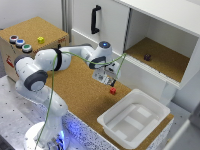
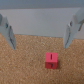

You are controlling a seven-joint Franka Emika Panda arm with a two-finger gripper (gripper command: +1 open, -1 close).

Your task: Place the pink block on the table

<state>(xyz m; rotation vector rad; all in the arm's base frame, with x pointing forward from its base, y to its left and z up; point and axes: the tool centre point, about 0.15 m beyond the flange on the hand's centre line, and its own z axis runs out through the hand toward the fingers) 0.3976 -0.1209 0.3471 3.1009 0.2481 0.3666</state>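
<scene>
My gripper (image 1: 108, 81) hangs spread wide above the pink block (image 1: 113, 91), which sits released on the surface (image 1: 80, 90).

A white cabinet (image 1: 165, 35) with a black door handle (image 1: 95, 19) stands behind.

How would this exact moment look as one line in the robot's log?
end effector: open, above block | pink block: on table, not held | white bin: at exterior view's right of block
</scene>
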